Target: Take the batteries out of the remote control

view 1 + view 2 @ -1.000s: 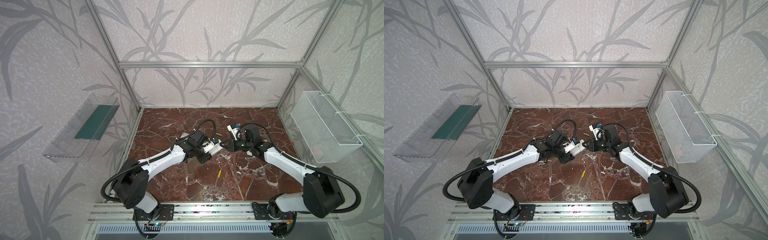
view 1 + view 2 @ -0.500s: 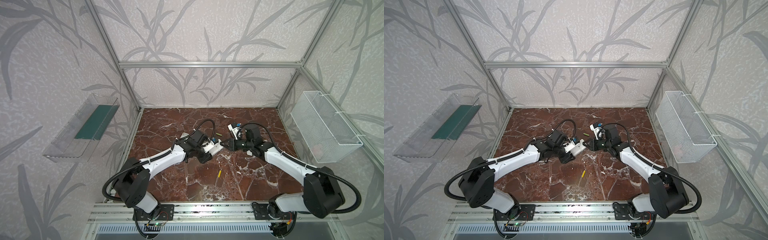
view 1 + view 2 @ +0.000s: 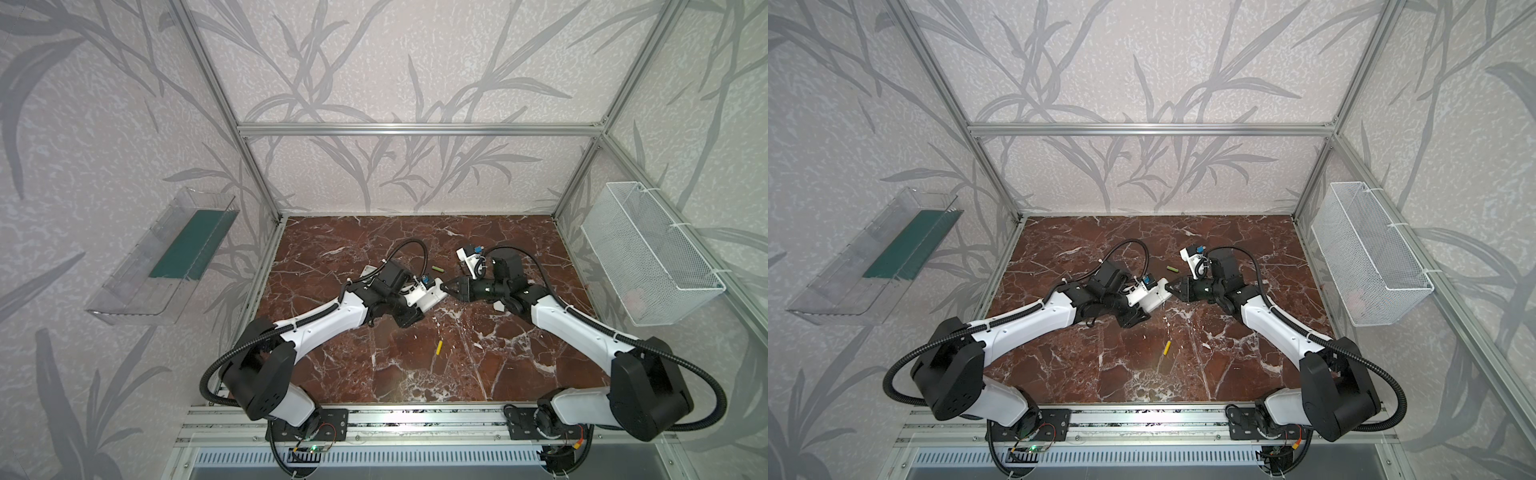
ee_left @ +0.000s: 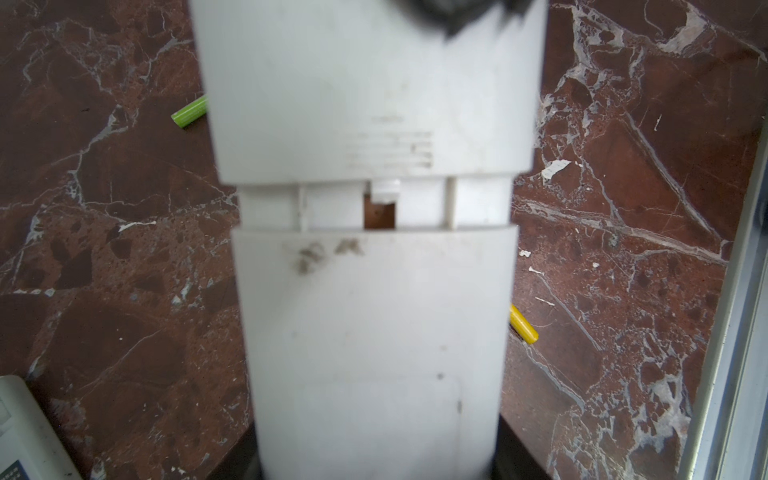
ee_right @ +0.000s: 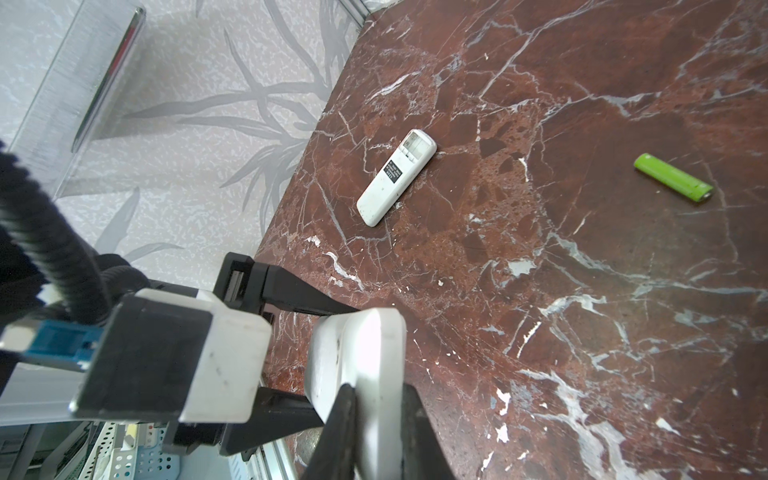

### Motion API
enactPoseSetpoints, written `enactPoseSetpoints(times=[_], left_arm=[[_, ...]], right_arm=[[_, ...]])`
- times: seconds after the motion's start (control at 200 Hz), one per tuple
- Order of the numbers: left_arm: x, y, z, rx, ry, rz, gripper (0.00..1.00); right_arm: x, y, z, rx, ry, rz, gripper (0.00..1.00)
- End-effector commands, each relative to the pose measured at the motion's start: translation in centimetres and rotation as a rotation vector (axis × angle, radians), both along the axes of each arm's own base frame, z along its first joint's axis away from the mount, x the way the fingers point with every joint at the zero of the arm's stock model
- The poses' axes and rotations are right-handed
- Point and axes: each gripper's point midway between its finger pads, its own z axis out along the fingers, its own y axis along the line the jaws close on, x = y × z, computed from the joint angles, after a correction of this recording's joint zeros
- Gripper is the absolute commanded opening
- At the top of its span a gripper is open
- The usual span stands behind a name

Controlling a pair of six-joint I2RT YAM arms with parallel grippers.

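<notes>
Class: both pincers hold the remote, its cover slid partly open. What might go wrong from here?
1. The right pincer grips only the end of the cover; it may slip while pulling.
2. If the cover comes free, any batteries inside the remote could drop onto the table; none show yet.
3. The loose green battery and yellow battery could roll or get knocked aside.

Wire basket (image 3: pixel 623 266); clear shelf (image 3: pixel 124 291).
</notes>
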Motion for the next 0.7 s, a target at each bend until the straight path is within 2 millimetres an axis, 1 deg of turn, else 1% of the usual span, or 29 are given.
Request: enactPoseSetpoints(times=[0.0,0.155,0.41,0.53,0.64,0.695], left_arm=[[-1.3,0.5,0.7,-0.019,0.004,-0.045,0.00],[-1.8,0.9,0.7,0.005,0.010,-0.080,0.00],[-0.7,0.9,1.1,-0.006,-0.006,-0.039,0.00],[-0.1,1.3,0.9,0.005,-0.012,-0.007,0.00],[0.1,1.4,0.7,0.007,-0.008,0.003,0.00],[0.3,1.5,0.5,0.009,-0.003,0.010,0.00]], right_arm=[[0.2,0.2,2.3,0.031,-0.096,0.039,0.13],[0.0,0.5,2.2,0.012,-0.090,0.084,0.12],[-0.3,1.0,1.7,0.033,-0.060,0.111,0.09],[-0.2,1.0,1.3,0.041,-0.050,0.105,0.06],[-0.2,1.1,1.2,0.045,-0.048,0.107,0.01],[-0.2,1.0,1.1,0.043,-0.047,0.102,0.00]])
